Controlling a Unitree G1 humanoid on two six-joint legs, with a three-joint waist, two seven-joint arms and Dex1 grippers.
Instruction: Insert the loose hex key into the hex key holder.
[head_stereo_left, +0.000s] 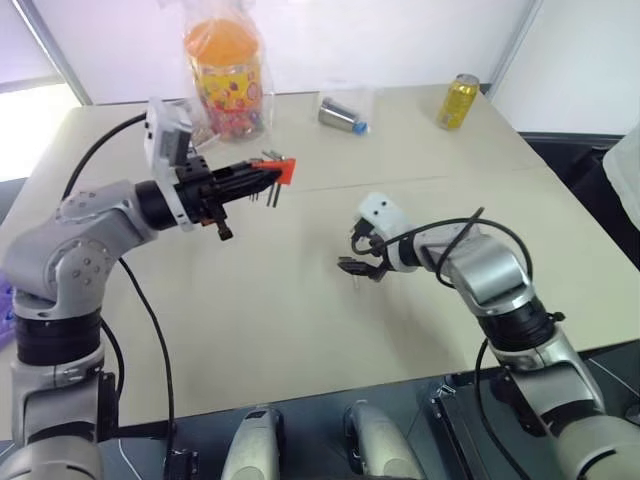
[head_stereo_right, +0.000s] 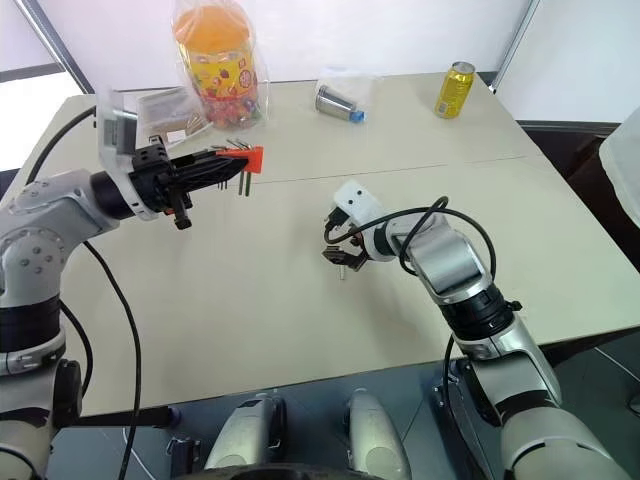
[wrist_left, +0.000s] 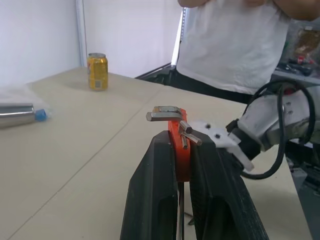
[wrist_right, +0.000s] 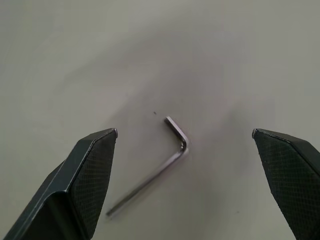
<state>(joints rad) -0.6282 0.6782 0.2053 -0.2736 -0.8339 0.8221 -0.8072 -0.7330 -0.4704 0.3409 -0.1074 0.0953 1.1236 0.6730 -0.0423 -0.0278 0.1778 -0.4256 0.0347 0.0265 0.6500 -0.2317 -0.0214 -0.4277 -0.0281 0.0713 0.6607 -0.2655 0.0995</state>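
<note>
Left gripper (head_stereo_left: 262, 178): one, and it's clamped tight on the small orange-red plastic hex key holder (head_stereo_left: 282, 170), held up off the beige table (head_stereo_right: 300, 330), the block pinched between its two black fingers (wrist_left: 155, 195).
Holder keys: short grey metal keys poke out beyond the fingertips; I can't count them for sure.
Right gripper (wrist_right: 185, 150): one, jaws spread wide, nothing between them gripped, tips pointing down at the tabletop.
Loose hex key (wrist_right: 155, 170): one thin L-shaped grey metal rod, lying flat on the table right between the two right fingertips, touching neither.
Can: one yellow metal drinks can (head_stereo_left: 459, 101), upright, far beyond the right gripper; its label is too small to read.
Jar: one clear plastic jar (head_stereo_right: 218, 68) with an orange lid and coloured print, just beyond the left gripper; writing unreadable.
Silver cylinder (head_stereo_left: 343, 115): one, on its side, blue-capped, between jar and can.
Person: one, white shirt (wrist_left: 230, 45), at the table's edge beyond the right arm.
</note>
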